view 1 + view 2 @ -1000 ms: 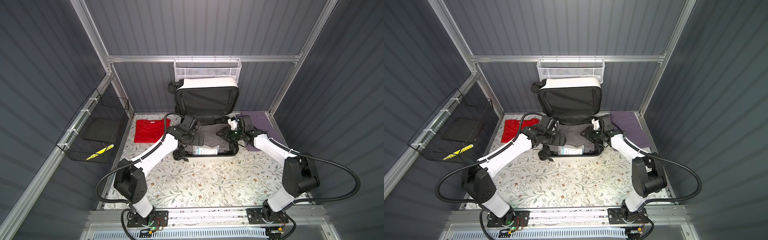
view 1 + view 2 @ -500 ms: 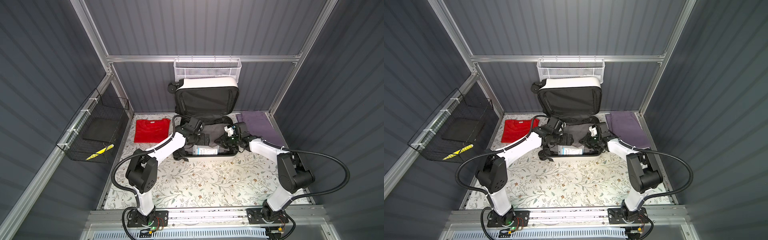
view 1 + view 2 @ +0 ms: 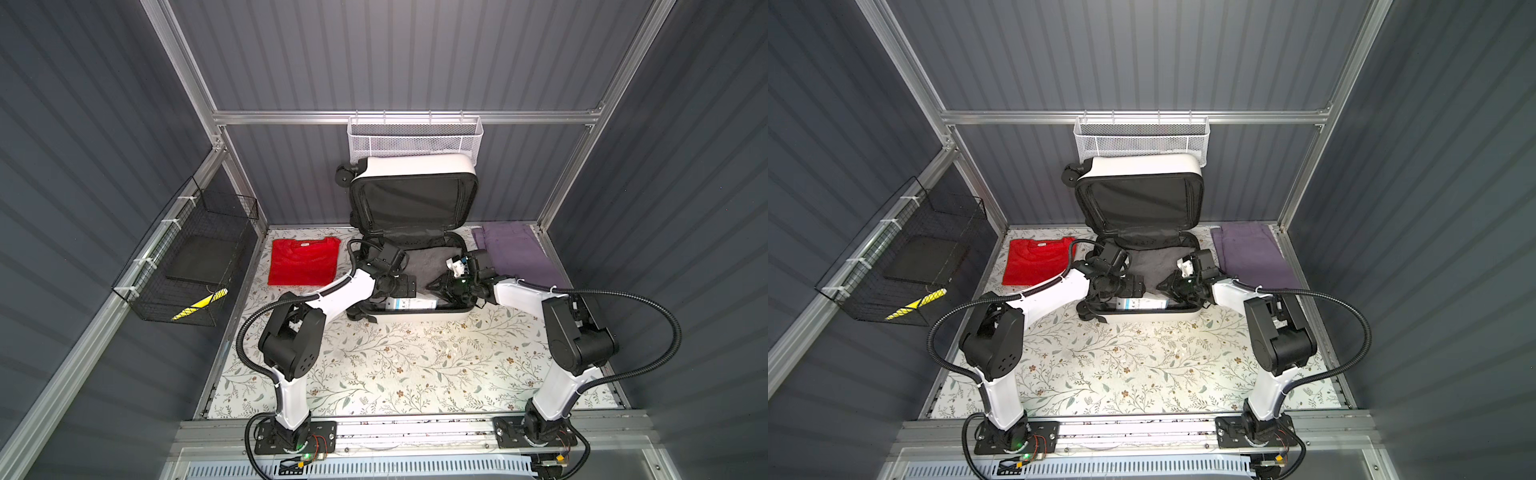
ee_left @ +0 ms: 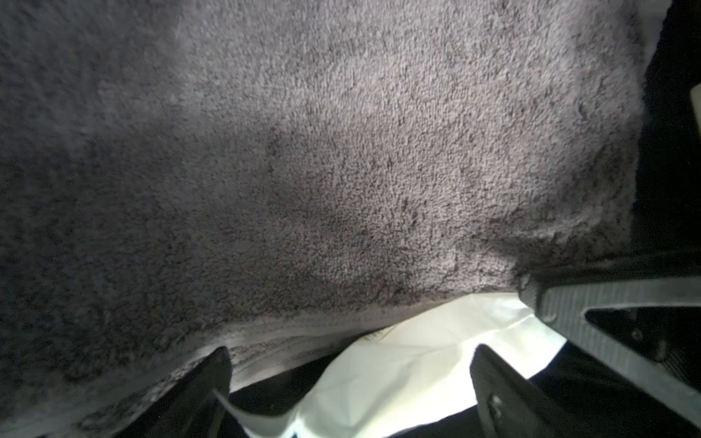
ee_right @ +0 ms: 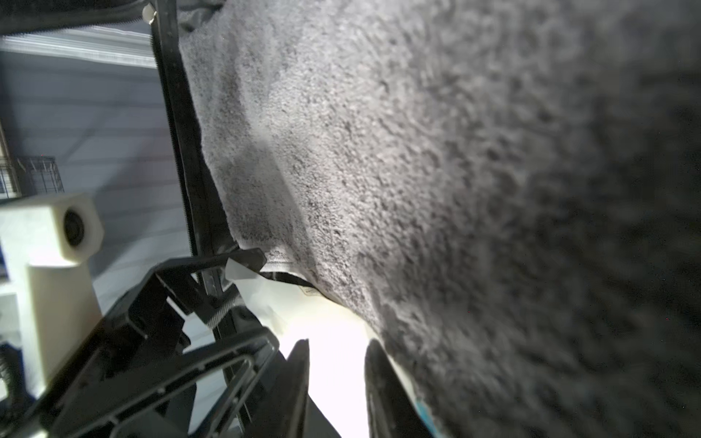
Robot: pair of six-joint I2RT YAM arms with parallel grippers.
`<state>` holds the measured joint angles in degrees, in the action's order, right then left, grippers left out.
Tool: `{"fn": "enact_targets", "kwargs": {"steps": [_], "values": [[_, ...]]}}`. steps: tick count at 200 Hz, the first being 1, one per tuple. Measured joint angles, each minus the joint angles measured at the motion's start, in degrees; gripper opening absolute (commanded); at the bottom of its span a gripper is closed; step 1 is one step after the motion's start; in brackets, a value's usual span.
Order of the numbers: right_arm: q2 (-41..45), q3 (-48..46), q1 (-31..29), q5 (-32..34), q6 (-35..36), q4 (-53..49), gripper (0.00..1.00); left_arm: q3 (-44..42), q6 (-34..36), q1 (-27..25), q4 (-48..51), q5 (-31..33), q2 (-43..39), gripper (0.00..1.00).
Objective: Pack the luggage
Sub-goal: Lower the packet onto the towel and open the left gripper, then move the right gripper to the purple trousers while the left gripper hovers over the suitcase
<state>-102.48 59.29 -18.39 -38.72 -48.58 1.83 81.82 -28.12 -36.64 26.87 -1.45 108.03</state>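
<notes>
At the back centre of the floral table (image 3: 415, 365), open luggage (image 3: 415, 319) already holding grey towel (image 3: 428, 266) and white packet (image 3: 409, 305), red shirt (image 3: 303, 262) and purple trousers (image 3: 515, 253) still outside; left gripper (image 4: 349, 356) fingers wide apart, right gripper (image 5: 333, 349) narrowly parted, grip unclear.

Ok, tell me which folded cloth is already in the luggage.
The grey towel: it lies in the open luggage. The red shirt and the purple cloth lie outside it on the mat, one at each side.
</notes>
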Motion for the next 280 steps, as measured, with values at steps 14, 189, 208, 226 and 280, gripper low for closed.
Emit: {"fn": "enact_targets", "kwargs": {"steps": [14, 189, 208, 226, 280], "values": [[0.81, 0.42, 0.35, -0.55, 0.02, -1.22, 0.47, 0.00, -0.20, 0.00, 0.02, 0.00, -0.11, 1.00], [23.26, -1.90, 7.61, 2.51, 5.49, -16.31, 0.73, 4.96, 0.02, -0.02, -4.07, -3.96, 1.44, 1.00], [24.52, -3.28, 8.35, 3.37, 5.20, -16.68, 0.73, 2.73, 0.07, 0.00, -4.39, -4.22, 1.44, 1.00], [25.77, -3.93, 8.94, 4.13, 5.01, -16.76, 0.74, 1.44, 0.35, 0.00, -4.50, -4.59, 1.44, 1.00], [28.94, -4.98, 15.80, 5.79, 5.22, -18.56, 0.79, 3.04, 2.27, 0.00, -4.79, -5.29, 1.40, 1.00]]}}
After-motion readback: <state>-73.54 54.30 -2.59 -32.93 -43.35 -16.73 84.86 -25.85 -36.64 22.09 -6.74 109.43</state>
